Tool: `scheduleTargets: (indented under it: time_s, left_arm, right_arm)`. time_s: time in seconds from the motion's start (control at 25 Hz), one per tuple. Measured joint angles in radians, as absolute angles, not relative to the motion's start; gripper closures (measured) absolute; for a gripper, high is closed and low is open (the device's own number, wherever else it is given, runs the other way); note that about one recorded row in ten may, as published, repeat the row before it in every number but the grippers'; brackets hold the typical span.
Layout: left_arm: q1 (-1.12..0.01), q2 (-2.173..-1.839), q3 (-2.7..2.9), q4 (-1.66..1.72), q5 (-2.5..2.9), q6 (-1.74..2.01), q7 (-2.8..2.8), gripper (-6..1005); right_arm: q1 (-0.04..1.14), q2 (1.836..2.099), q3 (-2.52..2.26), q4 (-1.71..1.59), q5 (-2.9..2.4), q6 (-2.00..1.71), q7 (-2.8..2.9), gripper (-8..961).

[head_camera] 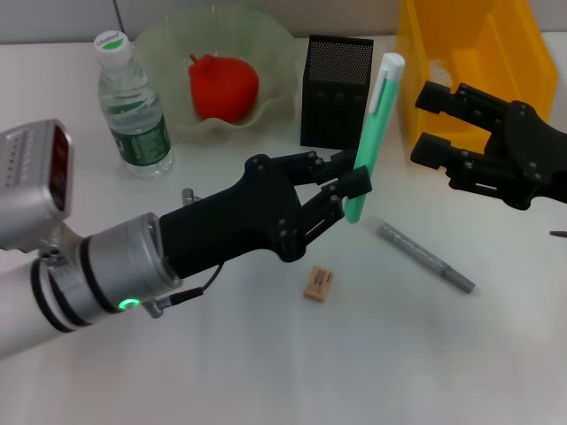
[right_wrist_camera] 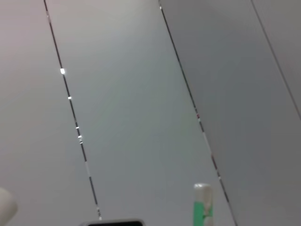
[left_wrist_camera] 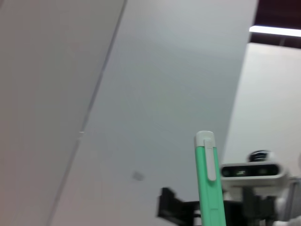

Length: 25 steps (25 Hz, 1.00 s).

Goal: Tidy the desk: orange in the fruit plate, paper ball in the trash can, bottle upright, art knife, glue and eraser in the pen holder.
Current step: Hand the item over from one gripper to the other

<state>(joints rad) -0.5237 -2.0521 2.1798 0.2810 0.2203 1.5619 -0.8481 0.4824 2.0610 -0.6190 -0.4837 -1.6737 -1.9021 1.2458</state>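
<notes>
My left gripper [head_camera: 351, 188] is shut on a green pen-shaped tool [head_camera: 374, 133] with a white clipped end. It holds the tool upright just in front of the black mesh pen holder [head_camera: 337, 88]. I cannot tell whether this tool is the art knife or the glue. The left wrist view shows the green tool [left_wrist_camera: 208, 188] too. A grey stick [head_camera: 427, 258] lies on the desk to the right. The tan eraser [head_camera: 318, 283] lies below my left hand. The orange [head_camera: 223, 87] sits in the fruit plate [head_camera: 159, 40]. The bottle [head_camera: 133, 106] stands upright. My right gripper [head_camera: 423, 121] hovers open by the yellow trash can [head_camera: 478, 53]. The paper ball is in the trash can.
A small dark object [head_camera: 558, 234] shows at the right edge of the desk. Both wrist views look up at pale wall or ceiling panels. The bottle, fruit plate, pen holder and trash can stand in a row along the back.
</notes>
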Motion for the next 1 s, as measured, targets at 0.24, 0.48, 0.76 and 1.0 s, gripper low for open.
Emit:
scheduleTargets:
  time_s: [0.24, 0.48, 0.76, 1.0]
  left_arm:
    - [-0.570, -2.030, 2.174, 0.209, 0.253, 1.674, -0.912, 804]
    - [-0.578, -2.028, 2.179, 0.195, 0.273, 1.695, -0.921, 803]
    - [-0.590, -2.027, 2.173, 0.197, 0.330, 1.736, -0.922, 803]
    - [-0.592, -2.026, 2.177, 0.196, 0.331, 1.749, -0.921, 803]
  right_arm:
    - [0.510, 2.049, -0.651, -0.486, -1.674, -1.928, 1.277, 156]
    - [0.535, 2.044, -0.657, -0.486, -1.673, -1.991, 1.297, 157]
    - [0.561, 2.042, -0.670, -0.485, -1.673, -2.007, 1.317, 157]
    - [0.578, 2.042, -0.719, -0.485, -1.674, -2.012, 1.333, 158]
